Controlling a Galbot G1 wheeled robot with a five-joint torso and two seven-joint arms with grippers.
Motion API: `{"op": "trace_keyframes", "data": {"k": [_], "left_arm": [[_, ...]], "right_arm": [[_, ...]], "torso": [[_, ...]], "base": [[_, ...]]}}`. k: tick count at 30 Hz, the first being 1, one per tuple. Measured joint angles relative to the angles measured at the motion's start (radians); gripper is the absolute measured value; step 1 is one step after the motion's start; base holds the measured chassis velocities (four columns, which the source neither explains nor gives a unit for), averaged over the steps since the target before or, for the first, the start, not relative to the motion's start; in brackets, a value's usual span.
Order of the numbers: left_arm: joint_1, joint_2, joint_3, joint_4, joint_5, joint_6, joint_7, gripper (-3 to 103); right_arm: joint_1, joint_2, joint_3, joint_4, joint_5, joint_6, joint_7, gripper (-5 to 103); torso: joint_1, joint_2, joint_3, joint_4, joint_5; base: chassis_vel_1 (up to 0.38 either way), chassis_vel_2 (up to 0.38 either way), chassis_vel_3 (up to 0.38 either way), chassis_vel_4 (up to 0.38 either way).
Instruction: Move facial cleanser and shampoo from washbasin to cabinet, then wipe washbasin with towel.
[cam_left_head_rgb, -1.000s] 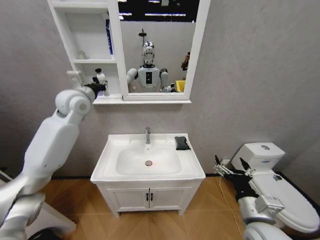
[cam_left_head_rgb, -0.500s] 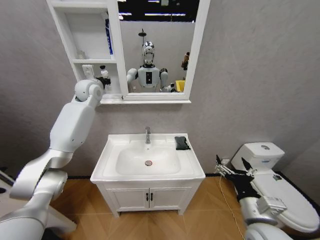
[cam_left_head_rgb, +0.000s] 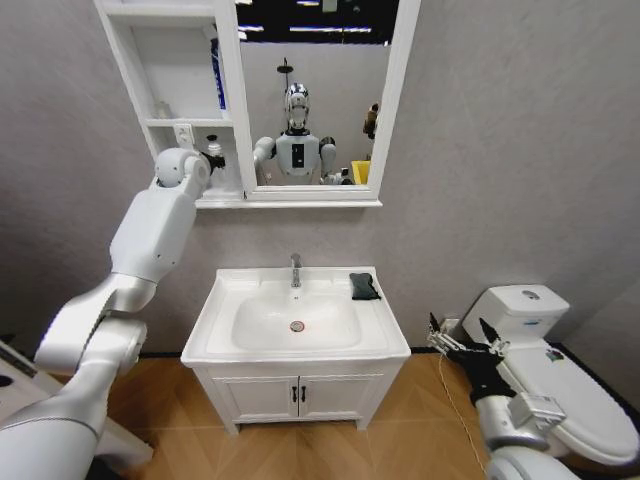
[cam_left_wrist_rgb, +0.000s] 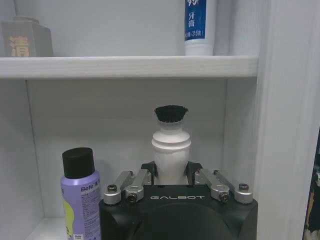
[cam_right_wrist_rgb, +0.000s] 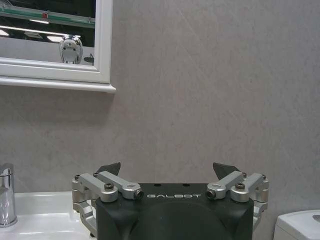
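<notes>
White bottle (cam_left_wrist_rgb: 171, 150) with black cap, upright on cabinet (cam_left_head_rgb: 180, 120) lowest shelf, clamped low between left tool (cam_left_wrist_rgb: 171, 175) fingers — purple spray can (cam_left_wrist_rgb: 80, 197) just beside. Risk on release: tipping, or knocking the can. Right tool (cam_right_wrist_rgb: 170, 172) wide open, empty, parked low beside washbasin (cam_left_head_rgb: 296, 320); towel (cam_left_head_rgb: 364, 286) on its rim.

The washbasin (cam_left_head_rgb: 296, 318) and cabinet (cam_left_head_rgb: 178, 110) are seen from above by the head view; the cabinet's lower shelf is viewed closely beyond the left claw (cam_left_wrist_rgb: 171, 176).
</notes>
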Motion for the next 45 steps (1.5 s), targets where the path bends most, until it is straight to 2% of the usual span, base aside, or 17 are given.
{"op": "trace_keyframes", "data": {"k": [10,15,16,22,26,28,29,32,33,36,37,39,40,42,43,44,45], "left_arm": [[-0.007,-0.038,-0.010,0.106,0.082,-0.041,0.052,30],[-0.009,-0.048,-0.022,0.128,0.113,-0.054,0.066,47],[-0.009,-0.048,-0.022,0.128,0.113,-0.054,0.066,47],[-0.011,-0.044,-0.030,0.135,0.148,-0.070,0.071,75],[-0.004,-0.029,-0.032,0.098,0.149,-0.069,0.069,85],[0.029,0.010,-0.036,0.009,0.122,-0.055,0.046,96],[0.029,0.010,-0.036,0.009,0.122,-0.055,0.046,96],[0.095,0.070,-0.051,-0.159,0.039,-0.036,-0.033,100],[0.095,0.070,-0.051,-0.159,0.039,-0.036,-0.033,100],[0.218,0.160,-0.089,-0.461,-0.114,-0.008,-0.144,100],[0.218,0.160,-0.089,-0.461,-0.114,-0.008,-0.144,100],[0.345,0.237,-0.127,-0.648,-0.185,-0.012,-0.200,100],[0.345,0.237,-0.127,-0.648,-0.185,-0.012,-0.200,100],[0.541,0.326,-0.214,-0.873,-0.242,-0.012,-0.263,100],[0.654,0.361,-0.283,-0.974,-0.251,-0.014,-0.282,100],[0.654,0.361,-0.283,-0.974,-0.251,-0.014,-0.282,100],[0.742,0.375,-0.326,-1.032,-0.251,-0.016,-0.288,100]], "right_arm": [[-0.007,-0.003,0.013,-0.005,0.005,0.010,-0.002,100],[-0.002,-0.003,0.010,-0.008,0.004,0.010,-0.004,100],[-0.002,-0.003,0.010,-0.008,0.004,0.010,-0.004,100],[-0.005,-0.001,0.010,-0.009,0.003,0.010,-0.004,100],[-0.005,0.000,0.010,-0.009,0.003,0.010,-0.003,100],[-0.005,0.003,0.010,-0.008,0.002,0.011,-0.001,100],[-0.005,0.003,0.010,-0.008,0.002,0.011,-0.001,100],[-0.009,0.006,0.011,-0.008,0.002,0.015,0.000,100],[-0.009,0.006,0.011,-0.008,0.002,0.015,0.000,100],[-0.008,0.007,0.011,-0.007,0.002,0.015,0.001,100],[-0.008,0.007,0.011,-0.007,0.002,0.015,0.001,100],[-0.006,0.007,0.009,-0.005,0.000,0.015,0.001,100],[-0.006,0.007,0.009,-0.005,0.000,0.015,0.001,100],[0.000,0.008,0.003,-0.004,-0.001,0.011,0.000,100],[0.004,0.007,0.001,-0.005,-0.005,0.009,0.001,100],[0.004,0.007,0.001,-0.005,-0.005,0.009,0.001,100],[0.007,0.007,-0.001,-0.004,-0.007,0.008,0.000,100]], "torso": [[0.000,0.000,0.000,0.0000,-0.0001],[0.000,0.000,0.000,-0.0001,-0.0001],[0.000,0.000,0.000,-0.0001,-0.0001],[0.000,0.000,0.000,-0.0001,-0.0001],[0.000,0.000,0.000,-0.0001,-0.0001],[0.000,0.000,0.000,-0.0001,-0.0001],[0.000,0.000,0.000,-0.0001,-0.0001],[0.000,0.000,0.000,0.0002,-0.0004],[0.000,0.000,0.000,0.0002,-0.0004],[0.000,0.000,0.000,-0.0004,-0.0002],[0.000,0.000,0.000,-0.0004,-0.0002],[0.000,0.000,0.000,-0.0003,0.0003],[0.000,0.000,0.000,-0.0003,0.0003],[0.000,0.000,0.000,0.0001,-0.0012],[0.000,0.000,0.000,0.0002,0.0005],[0.000,0.000,0.000,0.0002,0.0005],[0.000,0.000,0.000,0.0008,0.0010]], "base": [[0.000,0.000,0.000,0.000],[0.000,0.000,0.000,0.000],[0.000,0.000,0.000,0.000],[0.000,0.000,0.000,0.000],[0.000,0.000,0.000,0.000],[0.000,0.000,0.000,0.000],[0.000,0.000,0.000,0.000],[0.000,0.000,0.000,0.000],[0.000,0.000,0.000,0.000],[0.000,0.000,0.000,0.000],[0.000,0.000,0.000,0.000],[0.000,0.000,0.000,0.000],[0.000,0.000,0.000,0.000],[0.000,0.000,0.000,0.000],[0.000,0.000,0.000,0.000],[0.000,0.000,0.000,0.000],[0.000,0.000,0.000,0.000]]}}
